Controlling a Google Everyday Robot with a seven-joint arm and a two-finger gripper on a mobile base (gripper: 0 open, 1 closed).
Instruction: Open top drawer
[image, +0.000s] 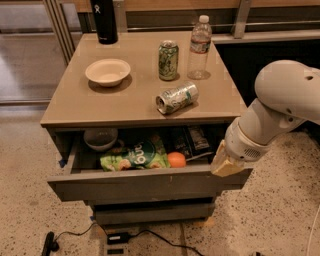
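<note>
The wide grey slab-front top drawer (140, 186) stands pulled out past the beige table (100, 107) front edge. The tan gripper (226, 166) is at the drawer's right corner; I cannot tell its grip.

The wide grey top drawer (145, 186) stands pulled out below the front edge of the tan tabletop (70, 107). The tan-tipped tool (226, 164) of the white arm sits at the drawer front's right end, under the front right corner. Inside lie a green snack bag (134, 157), an orange fruit (176, 159) and a grey bowl (100, 138). A black flask (104, 20) stands at the far left corner, a cream bowl (108, 71) nearer the left edge, an upright green can (168, 60) and a clear plastic bottle (200, 47) toward the far right. A silver-green can (177, 97) lies on its side near the front edge.
</note>
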